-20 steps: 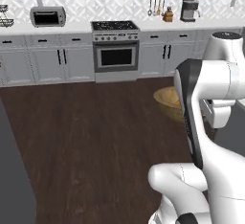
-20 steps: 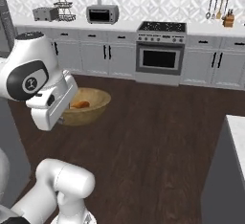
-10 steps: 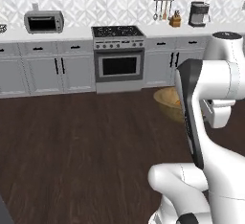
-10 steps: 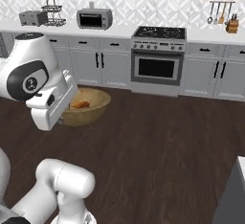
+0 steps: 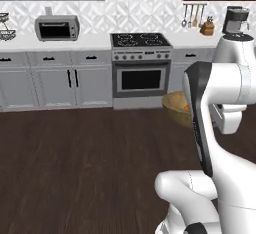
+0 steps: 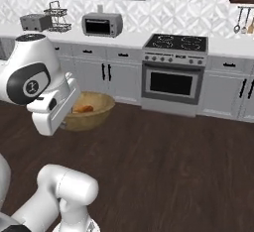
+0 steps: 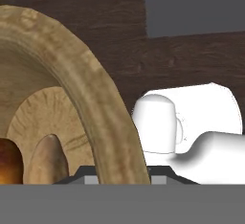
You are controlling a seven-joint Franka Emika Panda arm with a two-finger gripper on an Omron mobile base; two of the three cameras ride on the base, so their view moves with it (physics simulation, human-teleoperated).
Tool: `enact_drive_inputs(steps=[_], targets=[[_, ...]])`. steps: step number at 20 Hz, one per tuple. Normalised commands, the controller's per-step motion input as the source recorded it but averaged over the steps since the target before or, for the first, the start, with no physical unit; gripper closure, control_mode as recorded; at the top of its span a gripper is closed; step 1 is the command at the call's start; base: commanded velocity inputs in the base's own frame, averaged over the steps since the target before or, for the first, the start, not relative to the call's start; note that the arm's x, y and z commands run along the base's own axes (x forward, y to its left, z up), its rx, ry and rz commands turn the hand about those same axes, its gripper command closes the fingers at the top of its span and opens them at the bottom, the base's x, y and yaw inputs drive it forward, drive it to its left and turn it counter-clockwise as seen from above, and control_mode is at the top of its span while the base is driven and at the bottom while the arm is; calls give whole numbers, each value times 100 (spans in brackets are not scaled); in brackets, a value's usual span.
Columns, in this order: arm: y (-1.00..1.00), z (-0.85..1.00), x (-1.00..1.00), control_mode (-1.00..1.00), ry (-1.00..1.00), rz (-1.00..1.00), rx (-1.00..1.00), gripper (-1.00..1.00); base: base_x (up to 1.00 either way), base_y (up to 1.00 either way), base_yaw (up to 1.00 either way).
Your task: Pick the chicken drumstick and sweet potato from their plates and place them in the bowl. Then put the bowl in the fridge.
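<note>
**Inspector:** Pincer [image 7: 117, 177] first: its tips sit at the bottom of the hand view with the thick wooden rim running down between them. I record it as closed on the rim of the bowl [image 7: 103, 108], and the bowl hangs off the floor, carried.

**Clerk:** Where does the bowl stand in the room?

**Inspector:** In the right base view the bowl [image 6: 92, 114] shows just past the arm's wrist, above the dark wood floor [image 6: 163, 161] and in front of the grey lower cabinets [image 6: 106, 77]. In the left base view only its edge [image 5: 176, 107] shows beside the forearm, near the stove [image 5: 141, 73].

**Clerk:** Contents?

**Inspector:** An orange-brown piece [image 6: 83, 109] lies inside. The hand view gives a dark orange lump [image 7: 9, 163] at the frame's edge, close to a pale tapered piece [image 7: 48, 163]. Which is the chicken drumstick and which the sweet potato I cannot tell with certainty; the pale taper may be the bone end.

**Clerk:** Progress, in your judgement?

**Inspector:** Loading appears complete, if both items are indeed inside. The bowl is lifted and in transport. Remaining: reach the fridge, set the bowl on a shelf, release. I see stove, toaster oven [image 5: 57, 28] and tabletop [image 6: 126, 37], so I judge that the approach to the fridge is still outstanding.
</note>
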Motion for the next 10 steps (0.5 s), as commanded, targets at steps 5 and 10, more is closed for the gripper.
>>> enact_drive_inputs(steps=[5,10], targets=[[0,0,0,100,0,0,0,100,100,-6,54],[0,0,0,100,0,0,0,100,100,-22,58]])
